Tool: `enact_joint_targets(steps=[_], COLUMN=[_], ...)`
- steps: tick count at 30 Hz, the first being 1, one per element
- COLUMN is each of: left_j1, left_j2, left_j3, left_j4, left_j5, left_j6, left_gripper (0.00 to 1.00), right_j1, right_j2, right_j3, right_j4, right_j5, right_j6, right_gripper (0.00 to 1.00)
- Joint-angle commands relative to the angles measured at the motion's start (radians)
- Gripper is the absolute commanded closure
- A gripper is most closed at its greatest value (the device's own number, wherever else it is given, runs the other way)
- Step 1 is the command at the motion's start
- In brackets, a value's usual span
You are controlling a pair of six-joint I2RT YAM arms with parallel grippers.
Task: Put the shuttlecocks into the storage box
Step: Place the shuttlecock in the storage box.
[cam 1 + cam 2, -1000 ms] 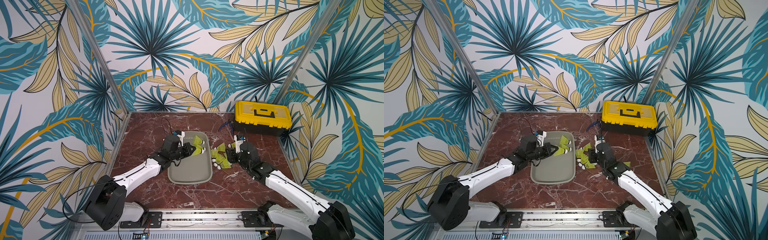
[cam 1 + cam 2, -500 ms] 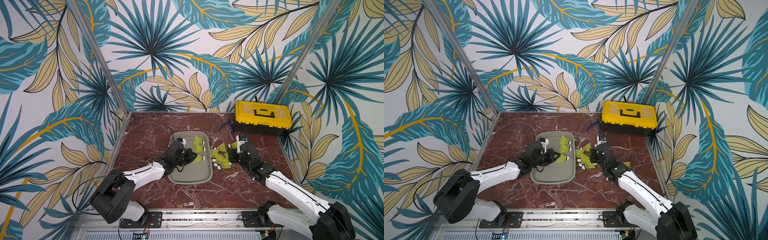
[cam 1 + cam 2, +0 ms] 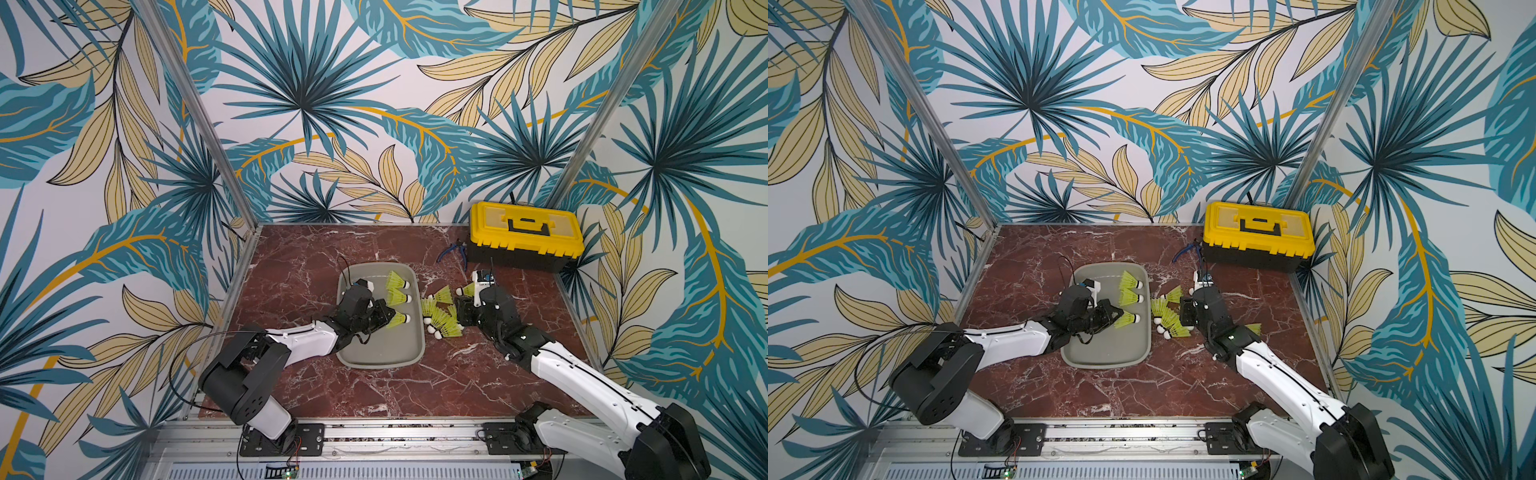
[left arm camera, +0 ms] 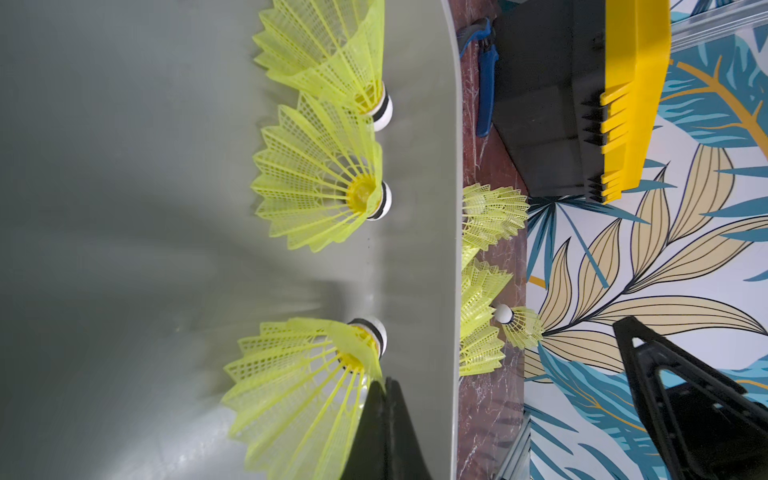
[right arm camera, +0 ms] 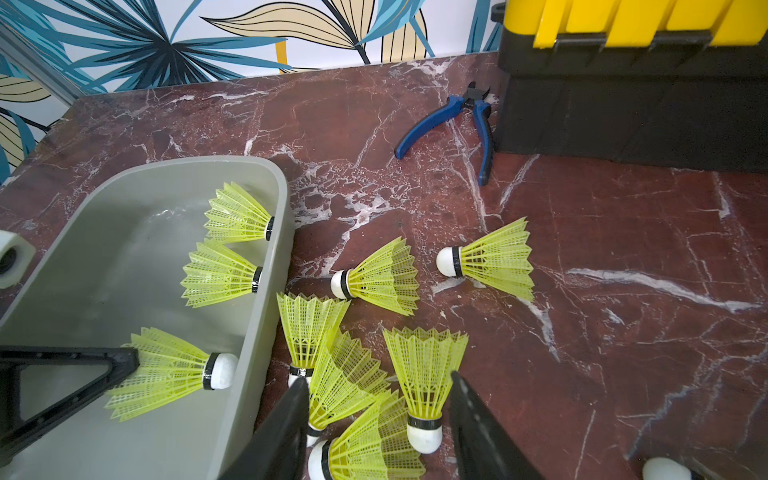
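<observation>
— Where was the left gripper point(image 4: 384, 388)?
— Low inside the storage box point(image 3: 386, 347), jaws pinched together on the skirt edge of a neon yellow-green shuttlecock point(image 4: 303, 390). Its white tip pointed at the long rim nearest the right arm. Whether it touched the floor I couldn't tell
— Anything else in the box?
— A second shuttlecock point(image 5: 239, 216) and a third shuttlecock point(image 5: 220, 276), side by side farther toward the back wall, tips against that same rim
— And the right gripper point(image 5: 378, 378)?
— Jaws parted, holding nothing, straddling a heap of shuttlecocks point(image 5: 345, 374) on the red marble tabletop point(image 3: 311, 257) just beside the box. Four lay overlapping there, two more lay singly a little nearer the toolbox point(image 3: 525, 232), and one lone shuttlecock point(image 3: 1253, 329) sat beside the right arm, away from the box
— Any writing?
— None I could read; the toolbox showed only a yellow lid, black handle and black body. Blue-handled cutting pliers point(image 5: 484, 139) lay on the marble, just beside its front
</observation>
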Motion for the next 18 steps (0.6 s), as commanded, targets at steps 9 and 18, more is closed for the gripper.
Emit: enact_joint_targets(steps=[9,18], left_j1=[-0.002,0.0], left_j2=[0.066,0.07], left_j3=[0.033,0.058], left_j4=[0.051,0.017], left_j5=[0.015,-0.004], left_j6=[0.019,0.04], left_gripper=[1.0,1.0], right_j1=[0.003,0.002], right_j2=[0.009,0.012], right_j3=[-0.027,-0.032], right_j4=[-0.021,-0.023], right_j5=[-0.005,-0.008], right_j6=[-0.004,-0.002], right_gripper=[0.46,0.45])
